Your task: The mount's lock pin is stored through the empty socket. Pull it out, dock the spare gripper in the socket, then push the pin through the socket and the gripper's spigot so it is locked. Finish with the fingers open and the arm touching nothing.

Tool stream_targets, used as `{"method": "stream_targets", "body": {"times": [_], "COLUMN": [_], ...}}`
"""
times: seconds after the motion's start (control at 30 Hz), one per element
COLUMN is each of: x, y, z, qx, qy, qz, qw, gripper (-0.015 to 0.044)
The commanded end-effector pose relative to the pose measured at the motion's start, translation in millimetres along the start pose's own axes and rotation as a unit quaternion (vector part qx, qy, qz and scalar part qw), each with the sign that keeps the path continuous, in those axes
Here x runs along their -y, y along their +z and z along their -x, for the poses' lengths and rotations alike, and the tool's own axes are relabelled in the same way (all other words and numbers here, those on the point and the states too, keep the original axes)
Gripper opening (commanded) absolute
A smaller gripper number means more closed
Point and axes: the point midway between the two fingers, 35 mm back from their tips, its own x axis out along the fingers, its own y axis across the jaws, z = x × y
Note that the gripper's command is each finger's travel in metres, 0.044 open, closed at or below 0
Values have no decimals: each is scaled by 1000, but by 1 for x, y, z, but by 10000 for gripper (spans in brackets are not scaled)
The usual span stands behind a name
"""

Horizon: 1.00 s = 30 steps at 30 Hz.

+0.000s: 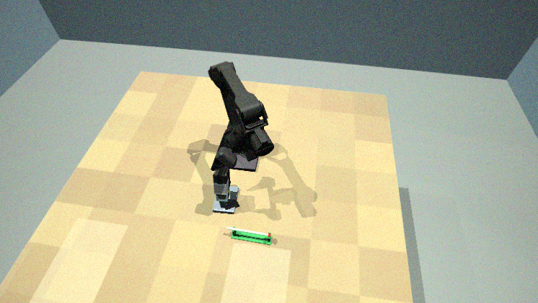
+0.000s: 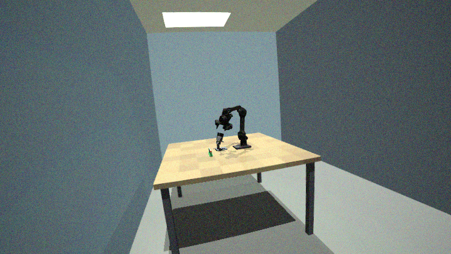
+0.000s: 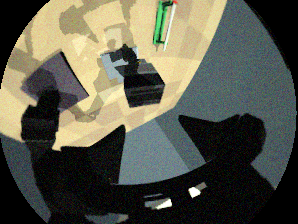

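My gripper (image 2: pixel 222 125) hangs in the air with its fingers spread almost as wide as they go and nothing between them, well above the mount (image 1: pixel 226 205). Below me the spare gripper (image 1: pixel 221 182) stands upright in the socket on that small grey base, so I judge the docking step done; whether its spigot is seated fully I cannot tell from here. The pin (image 1: pixel 248 231), a thin white rod with a red end, lies along the top of a green holder (image 1: pixel 251 236) on the table (image 2: pixel 271 157), a little way in front of the mount and apart from it, so pulling it out looks done too. What I judge is left: pick up the pin, push it through socket and spigot, then let go and back off.
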Motion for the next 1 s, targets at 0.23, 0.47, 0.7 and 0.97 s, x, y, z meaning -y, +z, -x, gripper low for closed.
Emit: {"method": "stream_targets", "body": {"times": [0.23, 0.47, 0.7, 0.97], "x": [8, 15, 14, 8], "y": [-15, -27, -16, 55], "z": [13, 22, 23, 89], "qx": [21, 34, 35, 136], "qy": [-21, -38, -41, -121], "qz": [3, 4, 0, 1], "qw": [1000, 999, 999, 983], "gripper": [440, 440, 387, 180]}}
